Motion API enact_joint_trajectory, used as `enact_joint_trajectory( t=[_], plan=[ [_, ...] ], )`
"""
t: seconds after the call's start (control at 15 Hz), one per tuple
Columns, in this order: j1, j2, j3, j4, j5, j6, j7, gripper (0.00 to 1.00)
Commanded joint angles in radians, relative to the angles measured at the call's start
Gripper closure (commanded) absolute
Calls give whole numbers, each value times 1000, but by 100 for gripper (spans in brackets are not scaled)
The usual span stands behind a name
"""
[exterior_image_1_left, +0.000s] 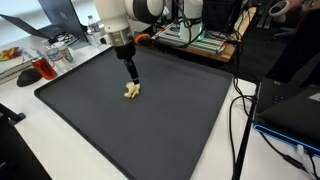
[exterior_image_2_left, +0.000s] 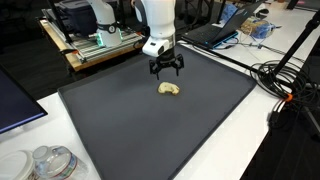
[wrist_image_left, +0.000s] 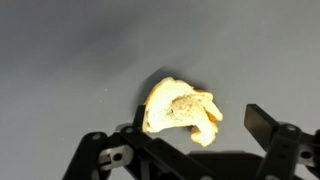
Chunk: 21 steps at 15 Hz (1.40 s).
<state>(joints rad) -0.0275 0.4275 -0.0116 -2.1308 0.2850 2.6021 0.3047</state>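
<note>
1. In an exterior view, the yellow lump (exterior_image_1_left: 133, 92) lies on the dark mat (exterior_image_1_left: 170, 130) that covers the counter, well in from the mat's edges. The jaws hang from the white arm (exterior_image_1_left: 116, 18) almost straight over the lump. From this angle their tips seem to end just above it, and I cannot tell whether a gap is left.

2. In an exterior view from the opposite side, the jaws stand spread wide and hold nothing. The yellow lump (exterior_image_2_left: 169, 89) sits on the dark mat (exterior_image_2_left: 150, 135) just under and slightly to the camera's side of the tips, with bare mat showing between them, so they are near but apart. The lump looks a little wider across the picture than deep.

3. In the wrist view, the yellow lump (wrist_image_left: 183, 112) lies about midway between the two fingers (wrist_image_left: 266, 128) and touches neither. It is crumpled and nearly as long as it is broad. Its slightly longer run follows the line from one finger to the other. The lump lies directly beneath the released jaws.
</note>
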Motion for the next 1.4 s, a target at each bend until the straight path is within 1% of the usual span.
enact_joint_trajectory(
  t=[0.0,0.13,0.27,0.33,0.73,1.0,1.27,1.33],
  plan=[
    [-64,36,67,-33,134,115,-107,0],
    [-91,67,97,-26,194,133,-140,0],
    [-94,92,98,-19,212,142,-127,0],
    [-81,102,80,-22,199,149,-97,0],
    [-102,112,92,-16,231,173,-87,0],
    [-76,119,66,7,204,161,-52,0],
    [-56,122,53,25,189,155,-18,0],
    [-48,122,46,28,180,151,-10,25]
  ],
)
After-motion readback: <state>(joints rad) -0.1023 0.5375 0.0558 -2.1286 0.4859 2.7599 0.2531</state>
